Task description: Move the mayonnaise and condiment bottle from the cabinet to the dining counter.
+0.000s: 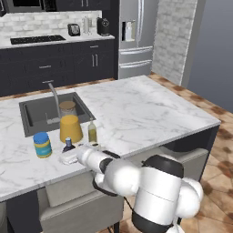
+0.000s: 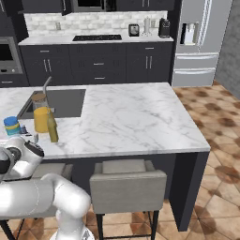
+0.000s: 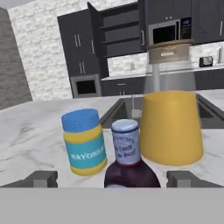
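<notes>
Condiment bottle (image 3: 130, 162) stands between the open hand's (image 3: 111, 179) fingertips.

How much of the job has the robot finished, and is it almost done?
Only part of it, by the look of things. Done: the mayonnaise stands on the dining counter. In hand: nothing is gripped; the condiment bottle also stands on the counter, right between the fingers of the open gripper. Left: probably grasping the condiment bottle. The cabinet far behind hangs open, its shelves looking bare.
</notes>
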Controlling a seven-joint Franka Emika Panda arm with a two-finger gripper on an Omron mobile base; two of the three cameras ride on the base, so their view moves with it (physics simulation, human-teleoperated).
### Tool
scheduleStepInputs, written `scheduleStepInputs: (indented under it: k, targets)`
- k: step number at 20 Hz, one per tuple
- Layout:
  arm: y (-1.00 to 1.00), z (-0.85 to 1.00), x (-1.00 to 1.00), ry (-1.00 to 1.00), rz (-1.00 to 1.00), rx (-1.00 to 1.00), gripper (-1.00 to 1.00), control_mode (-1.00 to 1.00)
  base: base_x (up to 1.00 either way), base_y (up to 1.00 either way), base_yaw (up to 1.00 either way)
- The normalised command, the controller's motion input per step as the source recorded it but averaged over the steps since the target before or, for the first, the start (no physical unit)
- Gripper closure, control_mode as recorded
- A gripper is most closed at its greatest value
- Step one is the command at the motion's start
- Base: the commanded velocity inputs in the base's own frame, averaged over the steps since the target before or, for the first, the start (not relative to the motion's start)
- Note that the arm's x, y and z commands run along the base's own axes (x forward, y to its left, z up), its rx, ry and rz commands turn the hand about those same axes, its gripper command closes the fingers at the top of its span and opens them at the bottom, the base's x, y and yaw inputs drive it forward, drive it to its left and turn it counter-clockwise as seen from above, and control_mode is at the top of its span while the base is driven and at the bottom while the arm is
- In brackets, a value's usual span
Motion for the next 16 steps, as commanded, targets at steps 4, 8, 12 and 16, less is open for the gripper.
scheduleStepInputs:
  k: [4,8,12,16]
  targets:
    - [-0.30,0.77,-0.54,-0.15,0.01,0.11,-1.00,-1.00,0.00,0.00,0.00]
    - [-0.19,0.98,-0.60,-0.10,0.00,0.06,-1.00,-1.00,0.00,0.00,0.00]
    - [-0.12,1.00,-0.68,-0.01,0.00,0.01,-1.00,-1.00,0.00,0.00,0.00]
    - [-0.05,1.00,-0.62,0.07,0.00,0.00,-1.00,-1.00,0.00,0.00,0.00]
